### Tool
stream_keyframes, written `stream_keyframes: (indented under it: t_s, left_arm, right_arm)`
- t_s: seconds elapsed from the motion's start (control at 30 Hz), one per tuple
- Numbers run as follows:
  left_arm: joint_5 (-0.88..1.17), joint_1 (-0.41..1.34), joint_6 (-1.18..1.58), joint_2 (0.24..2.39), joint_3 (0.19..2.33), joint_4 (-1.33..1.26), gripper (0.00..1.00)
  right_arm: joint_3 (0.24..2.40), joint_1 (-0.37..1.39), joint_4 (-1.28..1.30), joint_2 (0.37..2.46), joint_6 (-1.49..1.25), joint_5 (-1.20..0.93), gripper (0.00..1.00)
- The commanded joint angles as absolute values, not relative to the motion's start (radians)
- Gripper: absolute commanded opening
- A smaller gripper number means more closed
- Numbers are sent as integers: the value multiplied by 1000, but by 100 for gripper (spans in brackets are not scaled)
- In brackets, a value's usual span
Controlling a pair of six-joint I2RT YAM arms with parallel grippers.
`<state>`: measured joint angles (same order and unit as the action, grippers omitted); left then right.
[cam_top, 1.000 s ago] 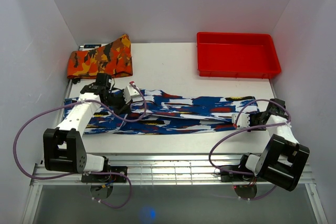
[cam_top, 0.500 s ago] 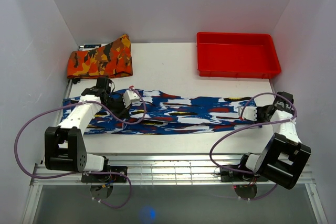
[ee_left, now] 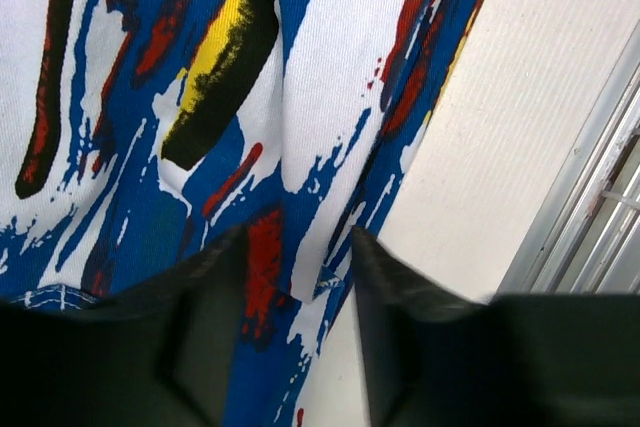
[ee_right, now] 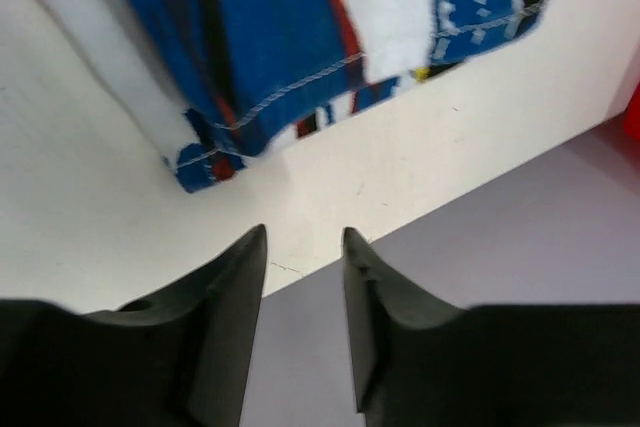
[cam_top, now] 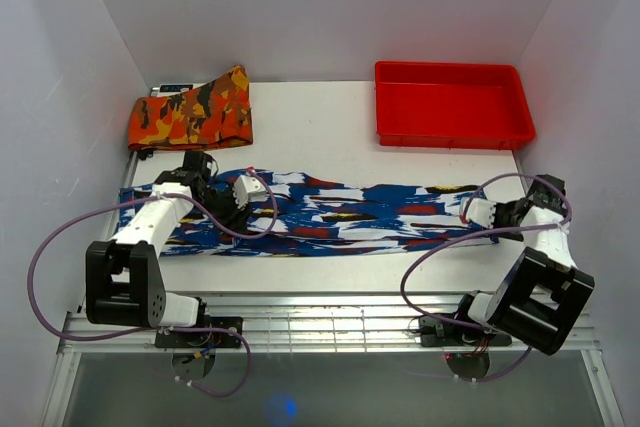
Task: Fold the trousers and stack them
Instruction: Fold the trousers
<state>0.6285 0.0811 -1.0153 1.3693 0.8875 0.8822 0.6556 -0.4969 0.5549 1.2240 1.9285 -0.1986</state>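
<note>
Lying flat lengthwise, the trousers (cam_top: 340,215) show blue-white brushstrokes, red patches

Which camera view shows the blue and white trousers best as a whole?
The top external view: there the trousers lie stretched out full length across the table. The left wrist view shows only a close patch of the print at one edge; the right wrist view shows only a blurred hemmed end.

The trousers (cam_top: 340,215) show blue-and-white brushstrokes flecked red, yellow and black; the folded cloth (cam_top: 190,119) is orange camouflage; the tray (cam_top: 452,135) red.
</note>
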Motion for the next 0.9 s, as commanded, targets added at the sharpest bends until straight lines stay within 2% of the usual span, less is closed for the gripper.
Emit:
stream_keyframes:
  t_s: [0.0, 0.03, 0.1, 0.33, 0.4, 0.57, 0.7, 0.87]
  left_arm:
    - [681, 77, -973, 1315, 882, 873, 60]
    - [707, 75, -959, 1306, 888, 873, 69]
    - [729, 80, -925, 1278, 902, 873, 73]
    - [689, 81, -691, 1206, 928, 743, 75]
    - [629, 80, -619, 1210, 922, 688, 76]
    - [643, 23, -413, 1250, 946, 632, 81]
    - [676, -40, -329, 1318, 1002, 623, 81]
    - [650, -98, -269, 1387, 1017, 603, 81]
  right_arm:
    - [813, -499, 638, 1285, 1682, -278, 45]
    - [877, -500, 665, 1299, 1634, -285, 47]
    - [937, -505, 735, 1325, 1542, -323, 49]
    - [1141, -505, 908, 1430, 957, -416, 48]
    - [1129, -505, 910, 1445, 844, -436, 48]
    - [1020, -505, 772, 1416, 556, -411, 49]
    - [974, -503, 684, 1439, 444, -325, 49]
    - [925, -503, 654, 1486, 408, -331, 45]
